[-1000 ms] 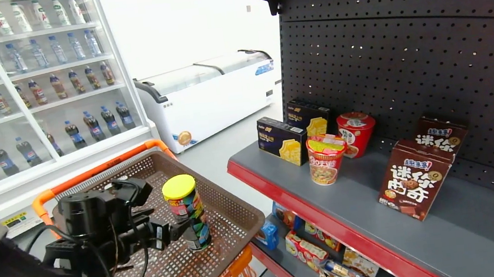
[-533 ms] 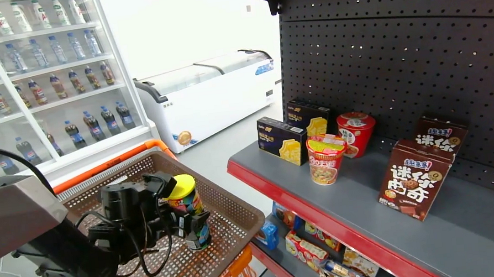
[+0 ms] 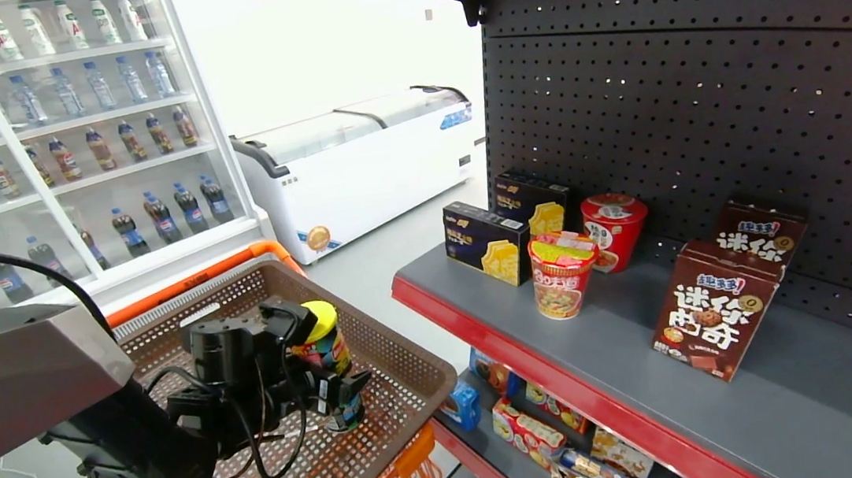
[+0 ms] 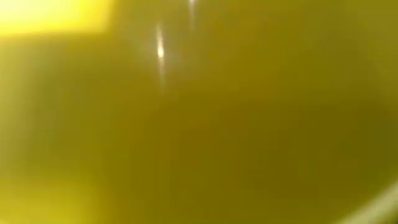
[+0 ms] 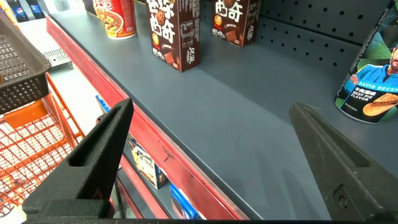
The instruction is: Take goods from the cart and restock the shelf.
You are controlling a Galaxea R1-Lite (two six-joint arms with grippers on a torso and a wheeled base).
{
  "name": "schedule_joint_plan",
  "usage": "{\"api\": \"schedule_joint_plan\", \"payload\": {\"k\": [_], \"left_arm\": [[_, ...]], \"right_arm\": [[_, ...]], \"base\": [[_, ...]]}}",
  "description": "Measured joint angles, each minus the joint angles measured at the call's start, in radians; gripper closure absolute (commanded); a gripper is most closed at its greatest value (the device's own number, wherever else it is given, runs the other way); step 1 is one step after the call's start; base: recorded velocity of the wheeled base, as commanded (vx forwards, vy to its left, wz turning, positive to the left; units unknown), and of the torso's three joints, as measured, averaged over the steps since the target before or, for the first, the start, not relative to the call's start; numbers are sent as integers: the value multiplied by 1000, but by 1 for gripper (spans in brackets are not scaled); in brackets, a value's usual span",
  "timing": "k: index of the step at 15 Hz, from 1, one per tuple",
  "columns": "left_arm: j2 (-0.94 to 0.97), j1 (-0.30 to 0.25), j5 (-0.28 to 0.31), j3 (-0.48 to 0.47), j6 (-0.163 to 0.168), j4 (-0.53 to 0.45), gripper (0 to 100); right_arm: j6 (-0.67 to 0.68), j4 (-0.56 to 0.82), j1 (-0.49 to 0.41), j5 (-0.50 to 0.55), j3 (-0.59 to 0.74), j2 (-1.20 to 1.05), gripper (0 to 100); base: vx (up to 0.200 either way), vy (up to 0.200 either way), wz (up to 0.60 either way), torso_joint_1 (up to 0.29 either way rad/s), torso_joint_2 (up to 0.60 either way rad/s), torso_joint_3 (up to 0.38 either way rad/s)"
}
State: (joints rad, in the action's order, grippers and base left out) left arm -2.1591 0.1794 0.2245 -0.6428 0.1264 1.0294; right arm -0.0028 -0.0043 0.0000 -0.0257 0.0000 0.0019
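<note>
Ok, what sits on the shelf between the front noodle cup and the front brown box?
Nothing. The head view shows bare grey shelf between the noodle cup and the brown box.

The can (image 3: 326,344) has a yellow lid, multicoloured label (blue, red). The basket (image 3: 398,353) is perforated brown, the shelf (image 3: 629,360) grey, red-edged; 2 boxes (image 3: 714,308) are brown.

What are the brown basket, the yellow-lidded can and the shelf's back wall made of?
The brown basket looks like moulded plastic, matt, with a regular grid of holes. The can has a yellow lid that looks like smooth plastic; its body is glossy and printed, card or metal unclear. The back wall is probably painted sheet metal: dark, matt, punched with even rows of holes.
</note>
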Motion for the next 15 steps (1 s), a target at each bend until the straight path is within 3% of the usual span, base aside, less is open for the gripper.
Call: {"api": "schedule_joint_plan", "payload": {"k": [1,8,10,12,15], "left_arm": [[0,-3,0,1,-7,0,100],[30,-13,-63,13,-15,31,100],[86,-11,-70,44,-34,14,100],[193,-11,-88,65,-74,-60,100],[410,-12,-104,74,-114,-262,100]], "right_arm": [[0,0,0,0,0,0,0],[0,0,0,0,0,0,0],[0,0,0,0,0,0,0],[0,0,0,0,0,0,0],[0,0,0,0,0,0,0]], "base": [[0,0,0,0,0,0],[0,0,0,0,0,0],[0,0,0,0,0,0],[0,0,0,0,0,0],[0,0,0,0,0,0]]}}
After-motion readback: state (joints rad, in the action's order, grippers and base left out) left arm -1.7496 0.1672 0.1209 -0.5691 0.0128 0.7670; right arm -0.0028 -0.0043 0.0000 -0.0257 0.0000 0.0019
